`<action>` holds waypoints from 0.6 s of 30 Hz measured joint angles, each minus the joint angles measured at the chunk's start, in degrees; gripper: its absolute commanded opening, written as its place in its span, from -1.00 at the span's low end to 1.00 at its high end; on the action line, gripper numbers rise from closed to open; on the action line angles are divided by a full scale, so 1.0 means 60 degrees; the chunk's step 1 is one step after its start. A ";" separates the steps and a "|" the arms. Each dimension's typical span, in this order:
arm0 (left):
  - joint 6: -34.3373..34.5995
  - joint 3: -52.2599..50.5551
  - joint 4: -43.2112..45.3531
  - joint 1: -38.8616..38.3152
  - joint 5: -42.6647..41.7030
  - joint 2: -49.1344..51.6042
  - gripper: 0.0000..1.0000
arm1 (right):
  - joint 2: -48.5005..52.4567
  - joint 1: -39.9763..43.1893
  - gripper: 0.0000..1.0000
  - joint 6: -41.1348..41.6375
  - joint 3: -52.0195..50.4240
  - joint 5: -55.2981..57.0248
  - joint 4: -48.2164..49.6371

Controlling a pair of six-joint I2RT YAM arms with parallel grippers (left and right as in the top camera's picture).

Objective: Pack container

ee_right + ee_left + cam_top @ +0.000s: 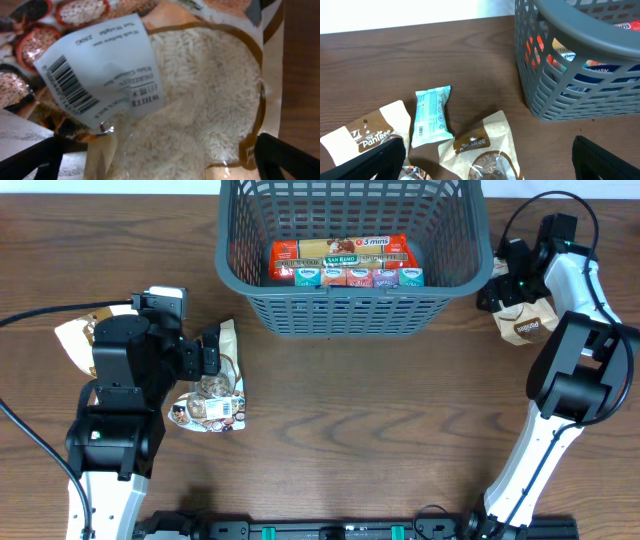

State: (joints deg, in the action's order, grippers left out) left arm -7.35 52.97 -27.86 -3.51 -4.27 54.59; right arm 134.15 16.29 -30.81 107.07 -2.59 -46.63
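Left gripper [489,141] fingers [375,160] are wide apart and hold nothing. They hover over a clear-window Pantree pouch [482,150] lying front-left of the container [340,315]. A second Pantree pouch [367,132] and a light blue wrapped bar [432,115] lie beside it, further left of the container. In the left wrist view the container's slotted wall sits ahead and to the right of the fingers, apart from them. Right gripper [157,142] fingers [285,157] are also spread, straddling a rice pouch [210,100] with a white barcode label [100,75]; can't tell if they touch it. That pouch lies just right of the container's front right corner, so the container is to the left of the right fingers, near them. The container stands at the table's [380,430] far centre, upright. Inside it are an orange-red packet [340,253] and a row of small colourful packs [360,277] along the front wall.
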 measured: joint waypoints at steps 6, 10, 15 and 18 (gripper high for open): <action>0.0004 0.0000 -0.0033 0.0000 0.0000 0.0000 0.97 | 0.0084 0.0069 -0.24 0.0087 0.0000 -0.0335 0.0361; 0.0004 0.0000 -0.0036 0.0000 0.0000 0.0000 0.97 | 0.0124 0.0120 -0.30 0.0306 0.0000 -0.0470 0.0619; 0.0004 0.0000 -0.0036 0.0000 0.0000 0.0000 0.97 | 0.0135 0.0211 -0.98 0.0521 0.0004 -0.0586 0.0758; 0.0004 0.0000 -0.0036 0.0000 0.0000 0.0000 0.97 | 0.0135 0.0259 -0.98 0.0765 0.0040 -0.0648 0.0769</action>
State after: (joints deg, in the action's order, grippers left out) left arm -7.33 52.97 -28.08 -3.51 -4.27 54.59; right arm 134.96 17.85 -26.22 107.31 -6.48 -42.02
